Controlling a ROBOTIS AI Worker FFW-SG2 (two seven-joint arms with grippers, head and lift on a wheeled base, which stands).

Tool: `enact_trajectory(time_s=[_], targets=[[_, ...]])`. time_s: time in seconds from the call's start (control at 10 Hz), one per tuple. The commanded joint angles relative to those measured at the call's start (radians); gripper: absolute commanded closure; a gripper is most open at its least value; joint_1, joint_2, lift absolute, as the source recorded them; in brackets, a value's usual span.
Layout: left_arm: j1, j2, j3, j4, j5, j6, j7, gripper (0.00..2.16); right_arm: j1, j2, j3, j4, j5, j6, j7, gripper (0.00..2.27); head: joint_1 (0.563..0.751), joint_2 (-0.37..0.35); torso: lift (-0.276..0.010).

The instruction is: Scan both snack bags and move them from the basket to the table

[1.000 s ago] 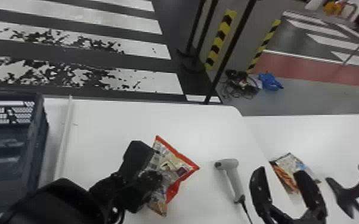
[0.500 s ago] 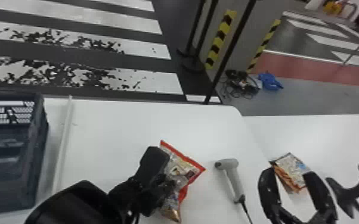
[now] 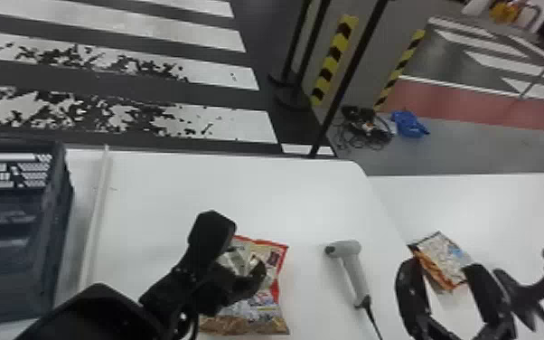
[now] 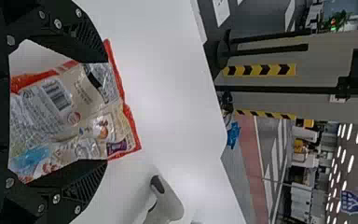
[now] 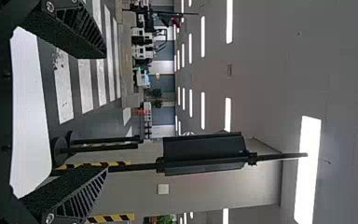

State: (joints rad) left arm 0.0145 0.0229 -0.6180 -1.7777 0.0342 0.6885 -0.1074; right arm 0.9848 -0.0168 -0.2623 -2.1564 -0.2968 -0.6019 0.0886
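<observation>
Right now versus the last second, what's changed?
Left gripper, now releasing the red-edged snack bag, swung right, then back left; the bag turned. Right gripper shifted slightly right. Nothing newly gripped. Scanner, basket and other snack bag stayed put.

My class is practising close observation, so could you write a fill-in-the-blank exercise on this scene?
The left hand is releasing a snack bag with ____ edges.
The scanner lies to the robot's ____ of that bag.
The basket is on the robot's ____ side.
Missing words: red; right; left.
</observation>
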Motion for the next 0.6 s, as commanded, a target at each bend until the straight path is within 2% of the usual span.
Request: enact_trajectory(time_s=[0.0, 0.2, 0.4, 0.5], targets=[[0.081, 0.017, 0.112, -0.109, -0.005, -0.002, -0.014, 0.03, 0.002, 0.000, 0.000, 0.004, -0.001, -0.012, 0.002, 0.08, 0.695, -0.350, -0.098], [0.179, 0.094, 0.210, -0.266, -0.003, 0.001, -0.006, 0.03, -0.009, 0.000, 0.000, 0.026, -0.001, -0.012, 0.022, 0.08, 0.695, -0.350, -0.098], [0.269, 0.147, 0.280, -0.401, 0.001, -0.011, 0.002, 0.03, -0.028, 0.000, 0.003, 0.041, -0.004, -0.015, 0.049, 0.08, 0.695, -0.350, -0.098], [0.321, 0.158, 0.317, -0.454, 0.007, -0.057, 0.000, 0.03, -0.040, -0.002, 0.008, 0.053, -0.005, -0.012, 0.059, 0.08, 0.695, -0.350, -0.098]])
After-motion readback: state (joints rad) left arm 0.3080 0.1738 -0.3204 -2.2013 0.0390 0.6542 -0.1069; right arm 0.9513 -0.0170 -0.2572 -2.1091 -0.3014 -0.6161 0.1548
